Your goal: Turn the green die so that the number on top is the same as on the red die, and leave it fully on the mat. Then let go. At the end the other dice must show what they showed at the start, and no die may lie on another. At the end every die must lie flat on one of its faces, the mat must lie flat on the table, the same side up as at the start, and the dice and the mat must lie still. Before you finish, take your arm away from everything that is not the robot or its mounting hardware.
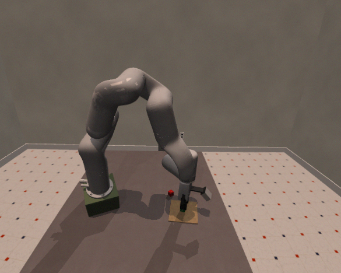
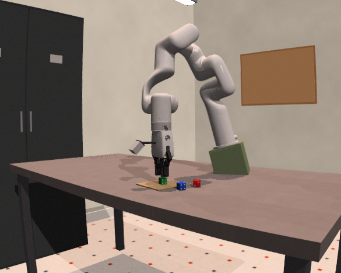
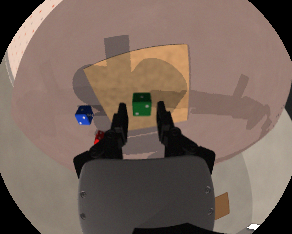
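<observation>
A brown table (image 2: 252,211) on dark legs stands in a room with pale walls, a black double-door cabinet (image 2: 35,117) at its far-left side and an orange-brown board (image 2: 278,74) on the wall behind it. The floor below is light tile dotted with red and dark-blue marks. The arm rises from a green base block (image 2: 240,164) near the table's back edge and bends down over a tan mat (image 2: 153,185) that lies flat toward the middle of the table. The green die (image 2: 162,180) rests flat on the mat, fully inside its outline. The hand (image 2: 162,172) hangs upright just above it — fingers partly spread, nothing between them, the die apart from them in the wrist view. A blue die (image 2: 180,185) sits just beside the mat's edge, and the red die (image 2: 196,182) lies a little further along toward the base block, both on bare table.
</observation>
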Action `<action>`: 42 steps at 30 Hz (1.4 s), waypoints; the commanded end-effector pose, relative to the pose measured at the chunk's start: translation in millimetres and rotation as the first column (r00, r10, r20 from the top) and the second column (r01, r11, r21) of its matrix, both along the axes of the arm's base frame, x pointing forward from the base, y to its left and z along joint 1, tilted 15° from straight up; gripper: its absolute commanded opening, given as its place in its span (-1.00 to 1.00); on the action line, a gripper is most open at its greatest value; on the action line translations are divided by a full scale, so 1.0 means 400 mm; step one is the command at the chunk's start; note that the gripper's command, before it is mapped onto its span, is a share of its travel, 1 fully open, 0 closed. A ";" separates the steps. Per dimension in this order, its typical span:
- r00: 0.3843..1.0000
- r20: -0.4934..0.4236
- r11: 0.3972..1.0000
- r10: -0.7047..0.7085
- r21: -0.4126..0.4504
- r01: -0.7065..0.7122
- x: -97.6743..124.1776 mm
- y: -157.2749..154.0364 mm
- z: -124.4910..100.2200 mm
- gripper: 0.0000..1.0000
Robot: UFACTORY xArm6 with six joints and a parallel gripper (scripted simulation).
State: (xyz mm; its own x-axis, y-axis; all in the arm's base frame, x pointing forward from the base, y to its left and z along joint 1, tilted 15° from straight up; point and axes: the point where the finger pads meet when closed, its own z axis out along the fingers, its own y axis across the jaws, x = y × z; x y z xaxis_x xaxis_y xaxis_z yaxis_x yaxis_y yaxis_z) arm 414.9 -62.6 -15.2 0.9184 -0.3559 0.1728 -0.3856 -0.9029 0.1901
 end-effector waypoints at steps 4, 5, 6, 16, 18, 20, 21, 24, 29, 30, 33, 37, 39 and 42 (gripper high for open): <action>1.000 0.003 1.000 0.001 0.000 -0.001 0.003 0.000 0.003 -0.17; 1.000 0.003 1.000 0.001 0.000 -0.001 0.003 0.000 0.003 -0.17; 1.000 0.003 1.000 0.001 0.000 -0.001 0.003 0.000 0.003 -0.17; 1.000 0.003 1.000 0.001 0.000 -0.001 0.003 0.000 0.003 -0.17; 1.000 0.003 1.000 0.001 0.000 -0.001 0.003 0.000 0.002 -0.17; 1.000 0.003 1.000 0.001 0.000 -0.001 0.004 0.000 0.000 -0.17; 1.000 0.003 1.000 0.001 0.000 -0.001 0.004 -0.001 -0.001 -0.17; 1.000 0.003 1.000 0.001 0.000 -0.001 0.004 -0.003 -0.009 -0.17; 1.000 0.003 1.000 0.001 0.000 -0.001 0.006 -0.007 -0.028 -0.17; 1.000 0.003 1.000 0.001 0.000 -0.001 0.006 -0.007 -0.028 -0.17; 1.000 0.003 1.000 0.001 0.000 -0.001 0.007 -0.010 -0.037 -0.17; 1.000 0.003 1.000 0.001 0.000 -0.001 0.009 -0.013 -0.052 -0.17; 1.000 0.003 1.000 0.001 0.000 -0.001 0.009 -0.015 -0.058 -0.17; 1.000 0.003 1.000 0.001 0.000 -0.001 0.010 -0.016 -0.064 -0.17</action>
